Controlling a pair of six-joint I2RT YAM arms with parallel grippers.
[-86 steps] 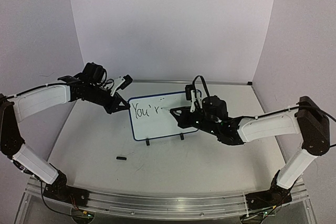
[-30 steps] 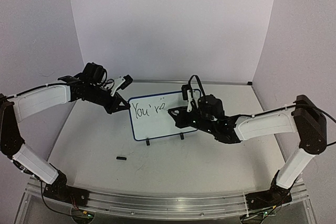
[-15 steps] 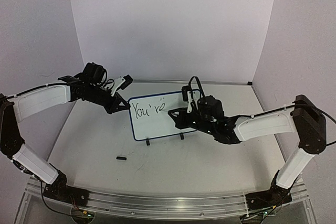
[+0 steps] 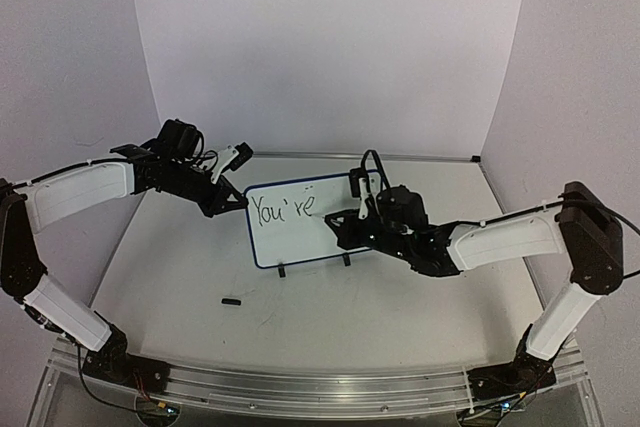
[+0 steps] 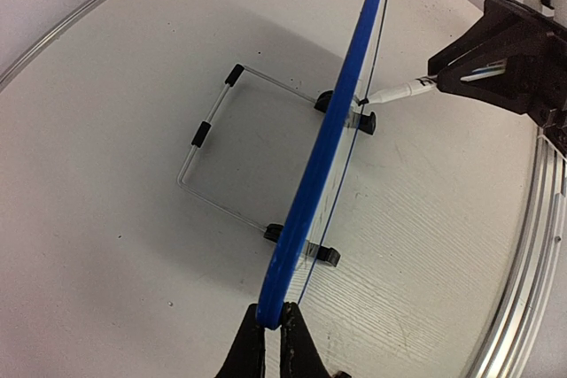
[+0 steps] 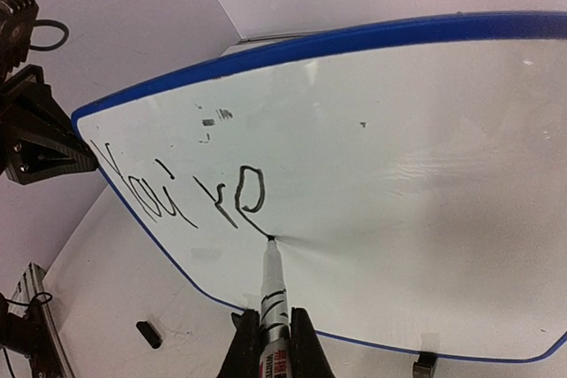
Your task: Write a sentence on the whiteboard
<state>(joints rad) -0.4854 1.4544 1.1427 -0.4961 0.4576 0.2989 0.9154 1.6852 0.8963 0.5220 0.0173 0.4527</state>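
Note:
The whiteboard (image 4: pixel 300 237) with a thin blue frame stands on two black feet mid-table. It shows edge-on in the left wrist view (image 5: pixel 330 139) and face-on in the right wrist view (image 6: pixel 399 148). The sentence (image 6: pixel 182 192) reads "You're" in black lettering, also seen from the top view (image 4: pixel 283 210). My left gripper (image 5: pixel 273 335) is shut on the board's upper left edge (image 4: pixel 237 198). My right gripper (image 6: pixel 270 343) is shut on the black-and-white marker pen (image 6: pixel 273 303), whose tip touches the board just below the last letter.
A small black marker cap (image 4: pixel 231 300) lies on the table in front of the board, also in the right wrist view (image 6: pixel 149 334). A wire stand (image 5: pixel 217 152) props the board from behind. White walls enclose the table.
The right gripper has traced the pen on the board: "You'r" has become "You're". The pen tip has drawn back slightly to the right. The left arm has not moved.

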